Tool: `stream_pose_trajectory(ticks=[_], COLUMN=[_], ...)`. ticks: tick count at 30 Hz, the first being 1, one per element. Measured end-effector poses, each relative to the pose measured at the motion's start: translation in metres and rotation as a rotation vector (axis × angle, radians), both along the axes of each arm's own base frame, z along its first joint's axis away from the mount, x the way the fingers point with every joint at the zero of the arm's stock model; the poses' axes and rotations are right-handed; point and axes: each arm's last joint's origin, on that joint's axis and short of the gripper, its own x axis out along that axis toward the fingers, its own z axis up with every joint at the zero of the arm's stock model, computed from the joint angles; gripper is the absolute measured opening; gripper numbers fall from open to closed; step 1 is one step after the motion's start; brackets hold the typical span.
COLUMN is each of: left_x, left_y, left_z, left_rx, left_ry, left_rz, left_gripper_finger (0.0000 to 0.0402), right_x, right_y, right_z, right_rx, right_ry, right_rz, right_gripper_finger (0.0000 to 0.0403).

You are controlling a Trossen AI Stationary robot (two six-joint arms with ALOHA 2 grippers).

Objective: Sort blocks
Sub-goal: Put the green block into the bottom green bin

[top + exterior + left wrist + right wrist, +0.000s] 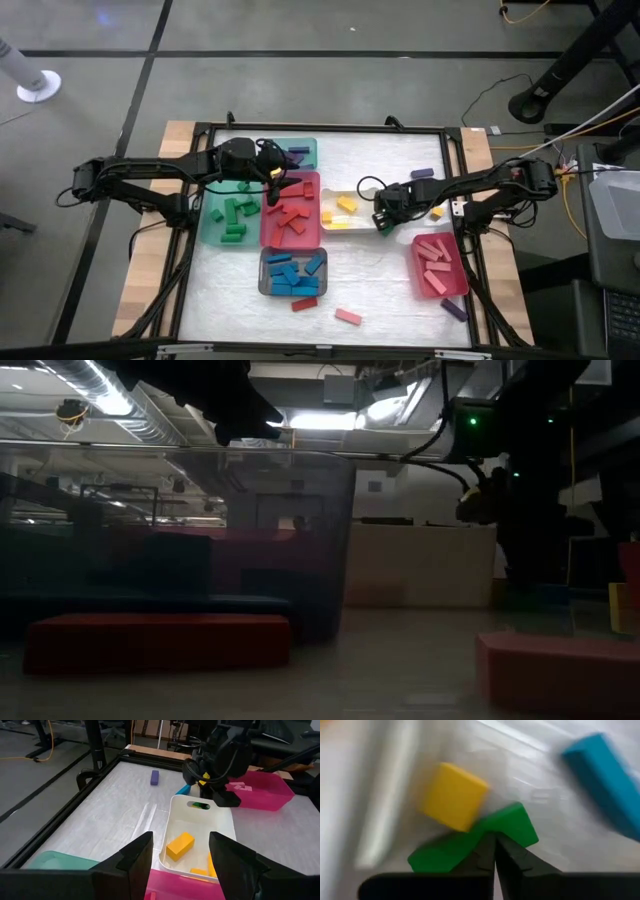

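The left gripper (pixel 272 176) hangs with its jaws apart and empty over the far end of the red tray (pixel 311 236), left of the table's centre; the green tray (pixel 208 235) beside it holds green blocks (pixel 234 212) and the red one red blocks (pixel 291 217), so a careless drop here could land a piece in the wrong colour. Toward the near edge the grey tray (pixel 264 285) carries blue blocks (pixel 294 274), with one red block (pixel 304 303) and one pink block (pixel 348 317) loose on the table in front of it. At the centre the white tray (pixel 366 186) holds yellow blocks (pixel 346 204). At its right end the right gripper (pixel 384 218) is down at the table with its jaws together, their tips wedged against a green block (pixel 470 840) rather than around it; a yellow cube (pixel 453 795) touches that block and a blue block (pixel 607 777) lies near, so, as a judgement, the closed tips may skid off, push the green piece into its neighbours, or lift away with nothing. The green block looks like a straight, oblong solid piece with smooth faces. Right again, pink blocks (pixel 434 255) fill the pink tray (pixel 456 288), and purple blocks (pixel 454 310) lie loose near the table's right side.
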Motion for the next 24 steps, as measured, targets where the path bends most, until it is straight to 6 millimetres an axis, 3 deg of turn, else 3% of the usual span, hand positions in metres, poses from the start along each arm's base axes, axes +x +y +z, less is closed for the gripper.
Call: stream_pose_trajectory(ticks=[9,15,24], left_x=[0.0,0.0,0.0], left_y=[0.0,0.0,0.0], left_z=[0.0,0.0,0.0], left_rx=[-0.007,-0.008,-0.016], left_ry=[-0.002,-0.003,-0.004], left_rz=[0.004,0.004,0.006], left_gripper_finger=[0.0182,0.0182,0.0182], right_x=[-0.017,-0.017,-0.008], right_y=[-0.002,-0.004,-0.002], right_z=[-0.001,0.003,0.035], right_rx=[-0.086,-0.145,-0.051], right_ry=[0.164,0.141,0.138], right_rz=[-0.093,-0.225,-0.155], right_gripper_finger=[0.0008,0.0003,0.001])
